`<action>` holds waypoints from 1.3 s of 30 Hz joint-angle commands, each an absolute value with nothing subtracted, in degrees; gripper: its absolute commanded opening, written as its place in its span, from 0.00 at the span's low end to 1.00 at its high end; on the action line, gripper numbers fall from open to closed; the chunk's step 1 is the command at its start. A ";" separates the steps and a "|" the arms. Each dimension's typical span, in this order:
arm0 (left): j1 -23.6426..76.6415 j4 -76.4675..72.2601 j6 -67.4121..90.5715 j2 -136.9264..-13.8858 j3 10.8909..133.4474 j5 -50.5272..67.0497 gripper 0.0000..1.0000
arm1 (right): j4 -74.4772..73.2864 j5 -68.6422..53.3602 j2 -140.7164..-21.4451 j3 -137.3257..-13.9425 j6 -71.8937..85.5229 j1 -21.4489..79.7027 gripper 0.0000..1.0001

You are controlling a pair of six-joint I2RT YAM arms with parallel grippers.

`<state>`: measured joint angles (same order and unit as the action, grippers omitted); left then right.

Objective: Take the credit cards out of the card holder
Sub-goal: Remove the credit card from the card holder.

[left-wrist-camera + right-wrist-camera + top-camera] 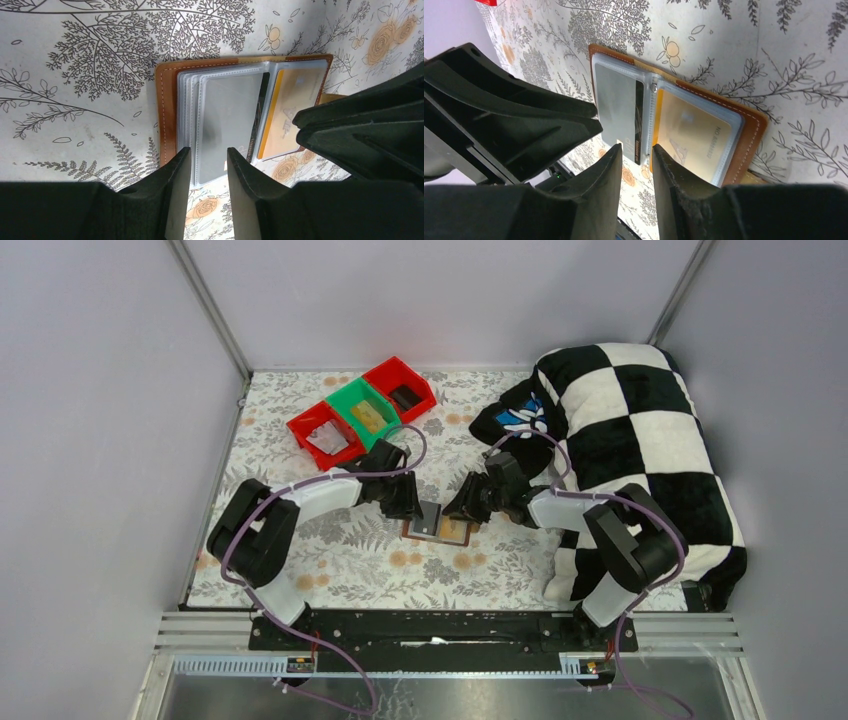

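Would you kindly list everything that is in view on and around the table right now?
Card holder: one, tan-brown, lying open mid-table.
Cards: two, one grey and one yellow, in the holder's clear sleeves.
Red bins: two, red, far left of the table.
Green bin: one, green, between the red ones.
Blanket: one, black-and-white checked, right side.
Dark cloth: one, black with blue-and-white print, against the blanket.
Tablecloth: one, white with grey ferns and orange flowers, covering the table.
Left arm: one, black and white, jaws slightly apart at the grey card's sleeve.
Right arm: one, black and white, jaws slightly apart at the holder's edge.
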<state>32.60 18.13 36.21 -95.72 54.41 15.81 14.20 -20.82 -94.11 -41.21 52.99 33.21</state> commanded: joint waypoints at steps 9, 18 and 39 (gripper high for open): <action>34.21 17.33 34.54 -93.85 57.29 13.26 0.35 | 20.42 -21.92 -96.93 -38.83 55.43 33.32 0.35; 35.34 14.94 34.66 -93.42 57.42 12.36 0.37 | 19.76 -21.32 -97.68 -38.53 54.67 33.33 0.35; 35.35 13.04 35.36 -97.58 56.24 13.18 0.38 | 20.39 -21.53 -98.83 -38.06 54.67 33.32 0.35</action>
<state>35.29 15.33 35.59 -96.53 55.53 13.10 20.49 -22.09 -97.62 -38.70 55.13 33.21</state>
